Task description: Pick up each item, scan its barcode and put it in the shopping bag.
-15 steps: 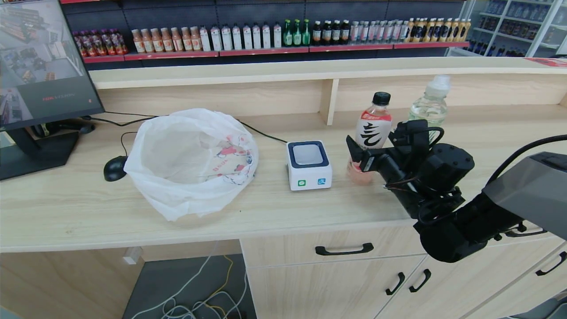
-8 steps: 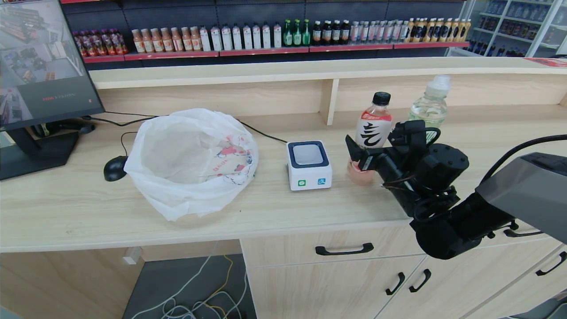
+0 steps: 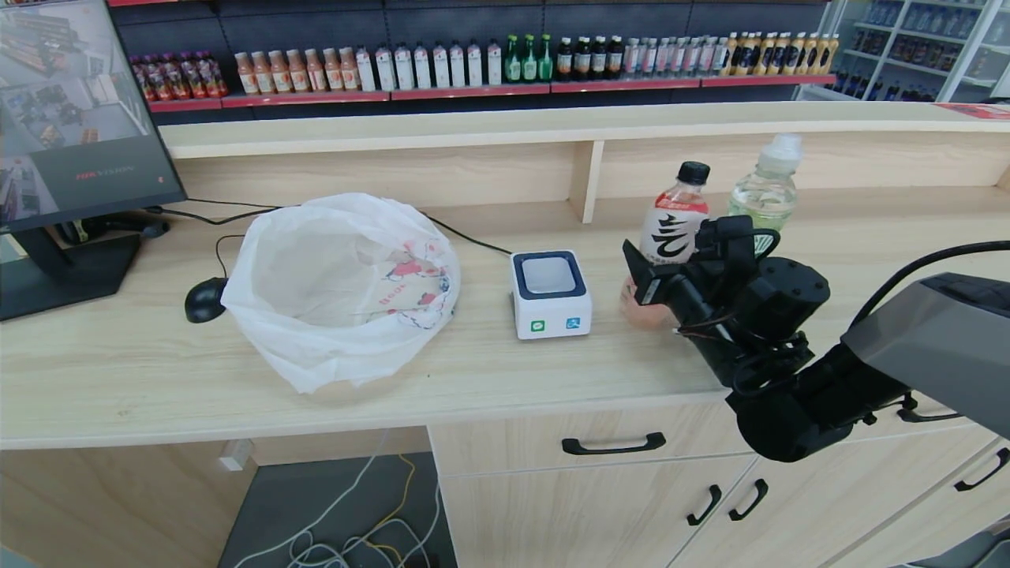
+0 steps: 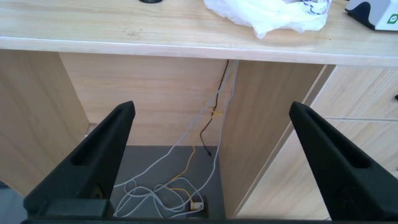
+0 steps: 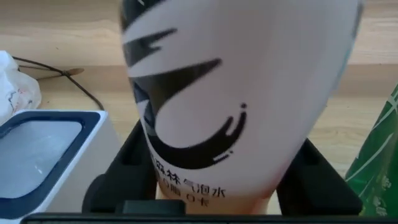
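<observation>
A pink drink bottle [image 3: 671, 229] with a black cap and a white label leans to the right on the wooden counter [image 3: 118, 363]. My right gripper [image 3: 667, 264] is closing on its lower body, and the black fingers [image 5: 124, 171] flank the bottle [image 5: 236, 93] on both sides. The white barcode scanner [image 3: 550, 293] sits just left of it, and the open white shopping bag [image 3: 343, 284] stands further left. Behind my right gripper stands a clear bottle [image 3: 765, 189] with a green label. My left gripper [image 4: 211, 155] hangs open below the counter edge, holding nothing.
A monitor [image 3: 71, 118] and a black mouse [image 3: 205, 300] are at the counter's left. A raised back shelf with a divider [image 3: 585, 181] runs behind the bottles. Drawers with black handles [image 3: 614, 446] are under the counter, and loose cables [image 4: 186, 180] lie on the floor.
The right gripper closed in on the pink bottle, and the bottle has tipped from upright to leaning right, shifting slightly. The bag, scanner and clear bottle stayed put.
</observation>
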`<state>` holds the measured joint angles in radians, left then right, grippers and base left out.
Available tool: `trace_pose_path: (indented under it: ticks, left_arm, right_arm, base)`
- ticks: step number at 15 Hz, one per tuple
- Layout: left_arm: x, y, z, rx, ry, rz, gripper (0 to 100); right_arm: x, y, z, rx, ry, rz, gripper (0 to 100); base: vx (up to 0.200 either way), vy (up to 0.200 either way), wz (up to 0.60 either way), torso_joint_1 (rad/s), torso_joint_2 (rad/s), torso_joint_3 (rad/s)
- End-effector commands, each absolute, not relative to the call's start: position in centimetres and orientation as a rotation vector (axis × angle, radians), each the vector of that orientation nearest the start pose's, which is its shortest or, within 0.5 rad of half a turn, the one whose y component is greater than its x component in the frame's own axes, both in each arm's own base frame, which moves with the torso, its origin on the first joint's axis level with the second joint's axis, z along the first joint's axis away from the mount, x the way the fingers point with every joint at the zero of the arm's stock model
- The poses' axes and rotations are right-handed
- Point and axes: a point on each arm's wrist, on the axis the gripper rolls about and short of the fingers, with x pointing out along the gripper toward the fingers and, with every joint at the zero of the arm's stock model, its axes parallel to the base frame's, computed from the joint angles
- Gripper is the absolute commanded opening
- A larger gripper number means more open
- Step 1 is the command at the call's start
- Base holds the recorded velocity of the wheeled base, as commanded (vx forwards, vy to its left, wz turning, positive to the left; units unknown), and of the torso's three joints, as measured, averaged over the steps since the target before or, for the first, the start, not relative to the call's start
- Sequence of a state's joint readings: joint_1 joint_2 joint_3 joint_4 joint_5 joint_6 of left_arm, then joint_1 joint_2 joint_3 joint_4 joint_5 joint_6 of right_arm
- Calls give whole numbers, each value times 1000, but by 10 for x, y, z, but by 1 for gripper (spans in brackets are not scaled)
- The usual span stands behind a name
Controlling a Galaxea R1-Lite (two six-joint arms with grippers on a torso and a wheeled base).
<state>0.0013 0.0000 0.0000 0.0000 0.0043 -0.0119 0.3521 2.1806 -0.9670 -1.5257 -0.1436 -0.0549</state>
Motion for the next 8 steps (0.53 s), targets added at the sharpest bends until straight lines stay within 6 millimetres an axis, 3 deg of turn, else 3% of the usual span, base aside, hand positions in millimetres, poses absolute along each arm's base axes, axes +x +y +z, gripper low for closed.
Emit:
trace_pose_path:
  ticks: [1,8]
  left_arm:
    - [-23,0,75,-12,0,6,100]
    - [-23,0,75,-12,0,6,100]
  right_arm:
    - [376,135,142,24,-314,198,0]
    - [372,133,146,40,-314,198,0]
  base:
    - [0,0,0,0,0,0]
    - [0,0,0,0,0,0]
